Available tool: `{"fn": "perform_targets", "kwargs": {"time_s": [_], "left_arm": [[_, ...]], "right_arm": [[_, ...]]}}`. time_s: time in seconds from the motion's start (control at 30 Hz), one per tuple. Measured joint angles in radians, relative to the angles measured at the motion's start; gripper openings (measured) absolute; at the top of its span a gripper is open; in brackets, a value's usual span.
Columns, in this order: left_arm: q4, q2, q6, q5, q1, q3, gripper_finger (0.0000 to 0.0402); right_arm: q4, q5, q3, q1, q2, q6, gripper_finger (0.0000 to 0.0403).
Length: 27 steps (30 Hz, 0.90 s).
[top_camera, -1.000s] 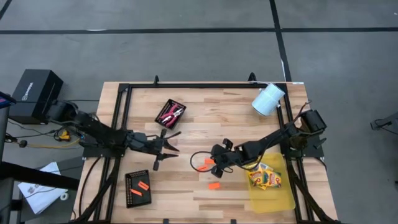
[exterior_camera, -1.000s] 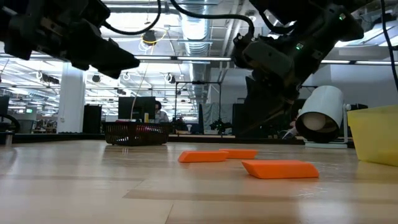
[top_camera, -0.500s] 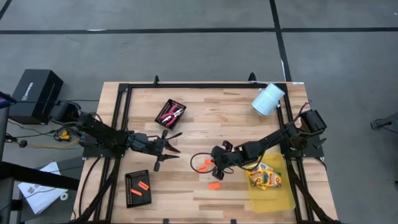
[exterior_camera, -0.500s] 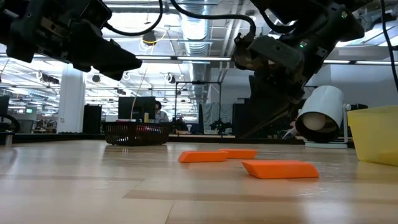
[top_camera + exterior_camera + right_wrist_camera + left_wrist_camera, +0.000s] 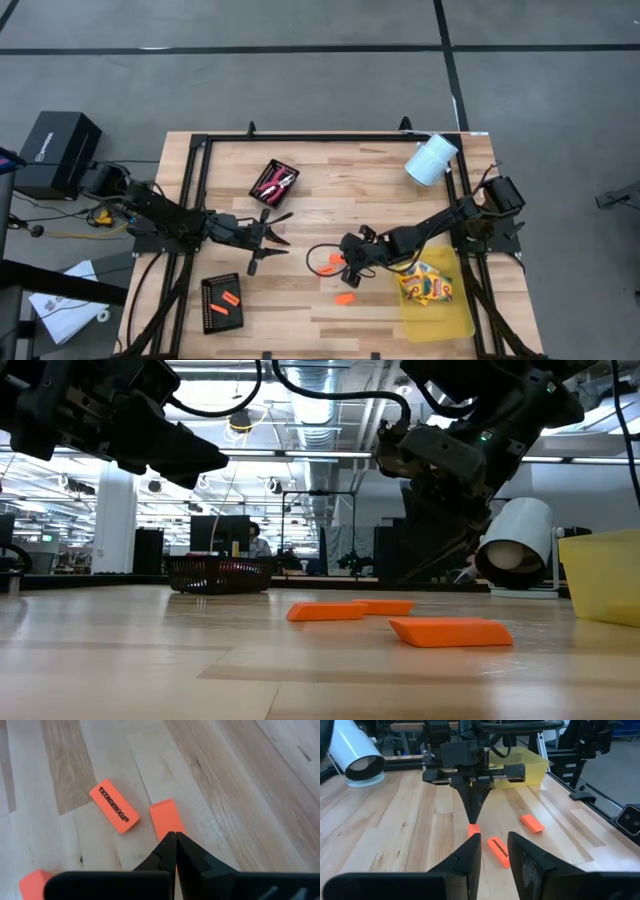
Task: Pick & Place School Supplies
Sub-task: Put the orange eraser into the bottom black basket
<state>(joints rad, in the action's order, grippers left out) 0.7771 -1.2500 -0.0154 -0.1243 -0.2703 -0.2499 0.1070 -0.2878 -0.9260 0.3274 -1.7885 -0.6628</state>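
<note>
Right claw (image 5: pixel 349 268) is over the middle of the counter (image 5: pixel 330 190), fingers pressed together and holding nothing — in the right wrist view its tips (image 5: pixel 171 842) sit just above one orange eraser (image 5: pixel 167 817), with a second, printed orange eraser (image 5: pixel 113 808) just beside it and a third orange piece (image 5: pixel 34 885) at the edge of that view. High view shows the same cluster: two erasers under the claw and one loose eraser (image 5: pixel 344 298) apart, toward the front edge. Left claw (image 5: pixel 262 238) hovers to the left of centre, fingers (image 5: pixel 525 857) slightly spread, empty, pointing at the right arm. Red-handled pliers (image 5: pixel 272 182) lie in the black mesh tray (image 5: pixel 260 172) at the back; two more orange pieces (image 5: pixel 226 300) sit in the front-left mesh tray (image 5: pixel 208 286). Crayon boxes (image 5: pixel 427 286) are in the yellow bin (image 5: pixel 450 322) at the right — white lamp (image 5: pixel 431 158) at the back right corner.
</note>
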Motion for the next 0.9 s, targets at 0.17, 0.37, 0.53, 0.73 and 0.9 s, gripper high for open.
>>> {"fn": "perform_targets", "kwargs": {"time_s": [0.17,0.37,0.53,0.73,0.9], "left_arm": [[0.001,0.000,0.000,0.000,0.000,0.000,0.0089],[0.002,0.000,0.000,0.000,0.000,0.000,0.0089],[0.002,0.000,0.000,0.000,0.000,0.000,0.0089],[0.002,0.000,0.000,0.000,0.000,0.000,0.0089],[0.002,0.000,0.000,0.000,0.000,0.001,0.0089]], "right_arm": [[-0.003,0.005,0.000,-0.003,0.000,0.000,0.0000],[-0.019,0.029,0.000,-0.002,0.000,0.000,0.0000],[-0.018,0.040,0.000,-0.003,0.000,0.000,0.0000],[-0.018,0.059,0.000,-0.003,0.000,-0.007,0.0000],[-0.018,0.063,0.000,-0.001,0.000,-0.011,0.0000]]}}
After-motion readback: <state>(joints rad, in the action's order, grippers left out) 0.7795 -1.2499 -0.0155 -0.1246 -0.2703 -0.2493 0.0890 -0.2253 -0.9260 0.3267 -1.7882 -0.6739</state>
